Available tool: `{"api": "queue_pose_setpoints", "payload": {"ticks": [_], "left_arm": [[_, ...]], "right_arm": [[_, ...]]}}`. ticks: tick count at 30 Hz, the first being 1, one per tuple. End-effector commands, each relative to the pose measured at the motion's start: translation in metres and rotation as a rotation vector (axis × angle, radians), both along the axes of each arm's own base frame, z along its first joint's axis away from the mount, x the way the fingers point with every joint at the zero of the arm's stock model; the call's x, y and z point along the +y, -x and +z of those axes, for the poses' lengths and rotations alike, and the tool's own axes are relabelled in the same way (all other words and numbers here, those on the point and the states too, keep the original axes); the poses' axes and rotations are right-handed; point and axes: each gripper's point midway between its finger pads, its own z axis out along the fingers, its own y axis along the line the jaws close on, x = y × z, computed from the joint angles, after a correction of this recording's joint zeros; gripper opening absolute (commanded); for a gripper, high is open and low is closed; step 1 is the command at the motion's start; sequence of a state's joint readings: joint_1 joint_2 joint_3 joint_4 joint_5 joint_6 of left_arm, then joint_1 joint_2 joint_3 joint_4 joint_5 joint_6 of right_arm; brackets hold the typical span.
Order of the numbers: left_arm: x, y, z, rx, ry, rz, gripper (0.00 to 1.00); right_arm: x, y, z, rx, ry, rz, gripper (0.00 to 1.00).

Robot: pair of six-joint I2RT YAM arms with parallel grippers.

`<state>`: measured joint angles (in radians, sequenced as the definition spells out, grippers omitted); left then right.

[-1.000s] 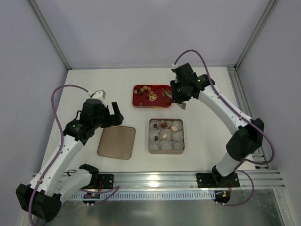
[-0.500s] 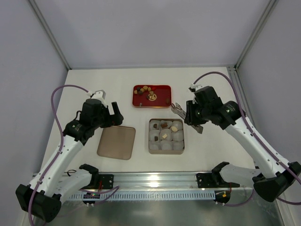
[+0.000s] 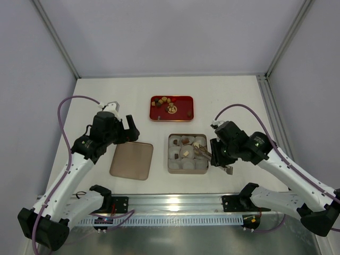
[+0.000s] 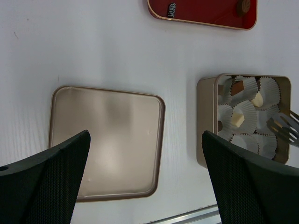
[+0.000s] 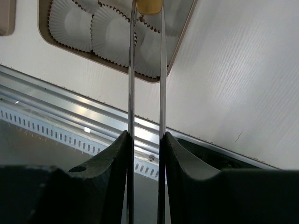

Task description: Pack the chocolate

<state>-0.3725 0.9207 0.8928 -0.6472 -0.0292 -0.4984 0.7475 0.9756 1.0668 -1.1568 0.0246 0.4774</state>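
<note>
Several chocolates (image 3: 164, 100) lie on the red tray (image 3: 183, 115) at the back. A few more sit in white paper cups inside the tan box (image 3: 187, 171). My right gripper (image 3: 214, 154) is shut on metal tongs (image 3: 202, 152), whose tips reach over the box's right side. In the right wrist view the tongs (image 5: 162, 70) pinch a gold chocolate (image 5: 148, 5) above the paper cups (image 5: 110, 35). My left gripper (image 3: 130, 129) hangs open above the box lid (image 3: 132, 160), holding nothing. The left wrist view shows the lid (image 4: 107, 140), the box (image 4: 206, 121) and the tongs' tips (image 4: 283, 126).
The red tray (image 4: 201, 13) stands behind the box. An aluminium rail (image 3: 180, 202) runs along the table's near edge, also in the right wrist view as the rail (image 5: 70, 112). Frame posts rise at the back corners.
My right arm has swung from the red tray toward me and now holds the tongs over the box's right side. The left arm has not moved.
</note>
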Motion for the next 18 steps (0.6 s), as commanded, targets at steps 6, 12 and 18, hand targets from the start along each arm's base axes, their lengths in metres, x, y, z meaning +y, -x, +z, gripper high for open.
{"api": "queue_pose_setpoints", "payload": {"ticks": [6, 12, 18], "left_arm": [[-0.001, -0.003, 0.007, -0.034, 0.024, 0.008, 0.99], [-0.001, -0.003, 0.007, -0.032, 0.02, 0.01, 1.0], [0.0, -0.004, 0.007, -0.033, 0.019, 0.011, 1.0]], "right_arm": [[-0.003, -0.001, -0.01, -0.003, 0.03, -0.04, 0.36], [-0.002, -0.003, -0.013, -0.002, 0.048, -0.036, 0.37], [-0.001, -0.004, -0.013, -0.004, 0.062, -0.032, 0.41]]}}
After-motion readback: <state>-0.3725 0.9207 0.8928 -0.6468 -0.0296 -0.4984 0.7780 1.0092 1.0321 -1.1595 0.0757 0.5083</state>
